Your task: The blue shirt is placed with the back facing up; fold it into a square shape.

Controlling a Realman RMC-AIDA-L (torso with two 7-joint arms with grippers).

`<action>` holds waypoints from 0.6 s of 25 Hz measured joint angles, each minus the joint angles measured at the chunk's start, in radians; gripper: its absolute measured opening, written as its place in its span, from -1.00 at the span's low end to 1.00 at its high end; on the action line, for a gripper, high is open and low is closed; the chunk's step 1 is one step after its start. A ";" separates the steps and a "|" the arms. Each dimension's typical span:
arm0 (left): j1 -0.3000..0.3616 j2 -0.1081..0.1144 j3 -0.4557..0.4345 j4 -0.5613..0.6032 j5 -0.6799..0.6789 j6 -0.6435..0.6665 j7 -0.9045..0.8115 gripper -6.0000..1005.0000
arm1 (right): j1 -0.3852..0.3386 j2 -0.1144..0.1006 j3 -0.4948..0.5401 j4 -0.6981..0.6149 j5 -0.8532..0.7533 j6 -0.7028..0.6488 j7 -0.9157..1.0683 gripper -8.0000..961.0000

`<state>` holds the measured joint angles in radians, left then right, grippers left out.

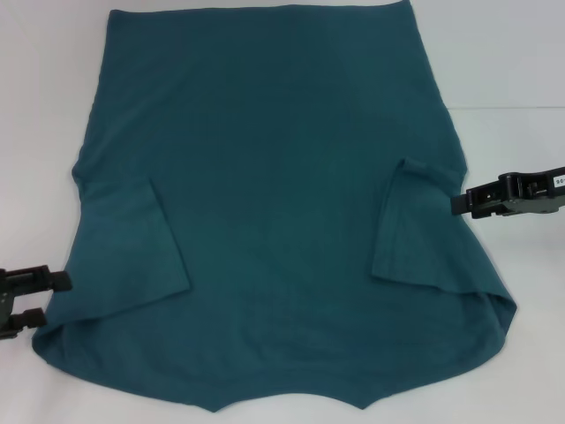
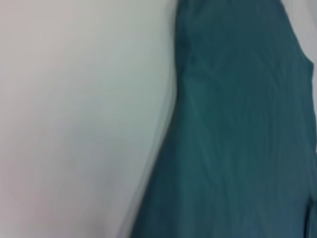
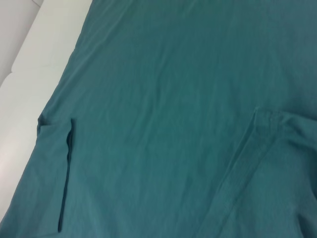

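Centrally, the blue shirt (image 1: 274, 203) lies spread flat on the white table (image 1: 512, 79), plain side up, with both short sleeves folded inward over the body: one sleeve (image 1: 132, 247) on the robot's left, the other (image 1: 415, 221) on its right. The left gripper (image 1: 22, 300) sits at the shirt's near left edge, just beside the fabric; its jaws are open. The right gripper (image 1: 463, 201) sits at the shirt's right edge beside the folded sleeve; its jaw state cannot be told.
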<state>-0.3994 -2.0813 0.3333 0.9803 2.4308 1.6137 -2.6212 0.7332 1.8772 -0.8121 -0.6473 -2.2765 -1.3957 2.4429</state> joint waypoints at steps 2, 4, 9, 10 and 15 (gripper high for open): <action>0.003 -0.001 0.000 0.000 0.004 -0.010 0.000 0.52 | 0.000 0.001 0.000 0.000 0.000 0.000 -0.001 -0.03; 0.008 -0.002 -0.001 0.000 0.004 -0.025 -0.002 0.52 | 0.000 0.001 0.001 0.000 0.000 0.001 -0.001 -0.03; 0.015 -0.004 -0.002 -0.009 0.013 -0.059 -0.007 0.52 | -0.004 0.002 0.004 0.000 0.000 0.001 -0.002 -0.03; 0.015 -0.004 -0.003 -0.011 0.018 -0.064 -0.007 0.52 | -0.004 0.003 0.005 0.000 0.000 0.001 -0.002 -0.03; 0.015 -0.004 -0.003 -0.025 0.030 -0.080 0.001 0.52 | -0.005 0.002 0.007 0.000 0.000 0.001 -0.002 -0.03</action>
<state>-0.3839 -2.0852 0.3298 0.9558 2.4610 1.5332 -2.6205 0.7285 1.8795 -0.8052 -0.6473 -2.2764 -1.3943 2.4407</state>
